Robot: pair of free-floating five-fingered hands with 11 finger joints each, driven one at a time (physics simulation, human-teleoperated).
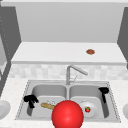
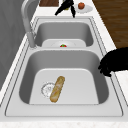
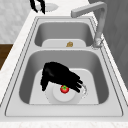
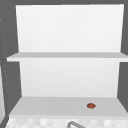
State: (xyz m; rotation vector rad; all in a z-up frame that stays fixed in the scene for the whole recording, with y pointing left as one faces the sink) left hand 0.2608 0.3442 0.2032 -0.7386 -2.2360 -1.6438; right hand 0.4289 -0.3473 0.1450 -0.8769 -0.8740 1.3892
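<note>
My left hand [image 1: 30, 99] hovers at the left edge of the left basin [image 1: 37, 90], fingers loosely spread and holding nothing; it also looms at the near basin's front rim as the left hand [image 2: 115, 63]. A baguette [image 1: 47, 106] lies on that basin's floor beside the drain, seen lengthwise as the baguette [image 2: 57, 88]. My right hand [image 3: 60, 77] hangs open over a white plate [image 3: 56, 96] in the right basin, just above a small red tomato [image 3: 64, 89]. From the front the right hand [image 1: 103, 91] is near that basin's right wall.
A big red ball [image 1: 67, 115] sits in front of the sink's divider. The faucet [image 1: 72, 71] swings right. A brown round object [image 1: 90, 51] lies on the shelf [image 1: 50, 53]. White plates [image 1: 3, 108] flank the sink; the far one [image 2: 86, 9] holds an orange fruit [image 2: 81, 5].
</note>
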